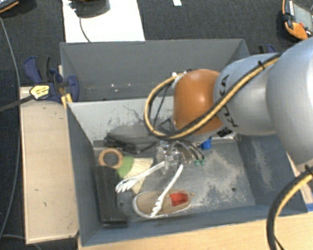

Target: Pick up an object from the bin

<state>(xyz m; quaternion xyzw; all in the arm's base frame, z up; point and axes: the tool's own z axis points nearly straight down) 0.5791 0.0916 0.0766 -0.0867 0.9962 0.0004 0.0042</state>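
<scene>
My gripper [170,154] hangs low in the middle of the bin, under the arm's orange cover. Right below it is a pair of white arms. They spread toward the front left, and I cannot tell whether they are its own fingers or a separate thing, gripped or not. One white arm reaches over a beige shoe with a red inside [176,200] at the bin's front. A brown tape roll [110,158] and a green round thing [126,165] lie just left of the gripper.
A long black block [108,198] lies along the left wall. A dark flat thing [123,141] rests at the back left, and a small blue thing [205,144] peeks out right of the gripper. The arm covers the back right of the bin.
</scene>
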